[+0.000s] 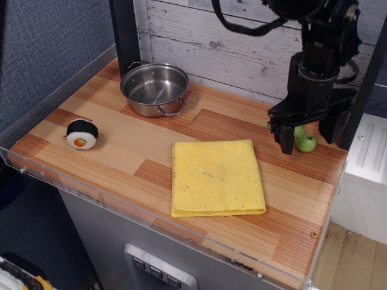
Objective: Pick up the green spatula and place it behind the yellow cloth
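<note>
The black gripper (308, 134) hangs over the far right part of the wooden table (121, 142), at about 2 o'clock from the yellow cloth (216, 177). Its 2 fingers (285, 139) are spread wide apart and hold nothing; one points down near the cloth's far right corner, the other stands further right by the dark upright post.

Between those fingers, on the tabletop, lies the green spatula (304, 141). Only the rounded light-green end of its handle shows clearly; the blade is hidden behind the gripper body, so how it lies cannot be told. Whether a finger touches the handle cannot be told either. The spatula sits at roughly 2 o'clock from the cloth, near it but apart from its edge.

The yellow cloth lies flat and folded in the middle of the table, roughly square, with a few faint dark specks on top.

At 11 o'clock from the cloth, well apart, stands a steel pot (155, 89) with 2 wire handles, empty inside. At 9 o'clock, near the table's left edge, rests a toy sushi roll (82, 133), black outside, white with an orange centre
</note>
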You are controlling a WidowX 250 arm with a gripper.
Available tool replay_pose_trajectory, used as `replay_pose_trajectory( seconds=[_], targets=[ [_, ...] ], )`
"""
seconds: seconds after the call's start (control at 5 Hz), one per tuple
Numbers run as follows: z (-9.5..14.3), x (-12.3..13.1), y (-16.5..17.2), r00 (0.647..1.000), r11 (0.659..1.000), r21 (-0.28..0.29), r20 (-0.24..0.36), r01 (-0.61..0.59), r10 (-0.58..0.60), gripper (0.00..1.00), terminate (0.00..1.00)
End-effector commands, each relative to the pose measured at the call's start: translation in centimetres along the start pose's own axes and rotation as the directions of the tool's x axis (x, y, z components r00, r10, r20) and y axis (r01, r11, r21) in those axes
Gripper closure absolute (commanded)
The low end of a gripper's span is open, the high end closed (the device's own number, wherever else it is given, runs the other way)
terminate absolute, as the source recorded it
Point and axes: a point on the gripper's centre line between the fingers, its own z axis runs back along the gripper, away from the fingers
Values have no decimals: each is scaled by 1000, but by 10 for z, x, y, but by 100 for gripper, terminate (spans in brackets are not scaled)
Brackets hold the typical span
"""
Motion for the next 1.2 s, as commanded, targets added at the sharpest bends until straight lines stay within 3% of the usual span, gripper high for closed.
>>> replay_pose_trajectory(
  seconds=[0.0, 0.2, 0.4, 0.8, 1.0],
  targets=[
    [65, 13, 4, 998, 990, -144, 55, -5, 13, 0, 0],
    [90, 15, 17, 998, 982, -187, 52, -11, 21, 0, 0],
    [113, 15, 25, 995, 966, -245, 86, 77, -58, 0, 0],
    [113, 15, 25, 995, 966, -245, 86, 77, -58, 0, 0],
    [113, 15, 25, 995, 966, -245, 86, 77, -58, 0, 100]
  ],
)
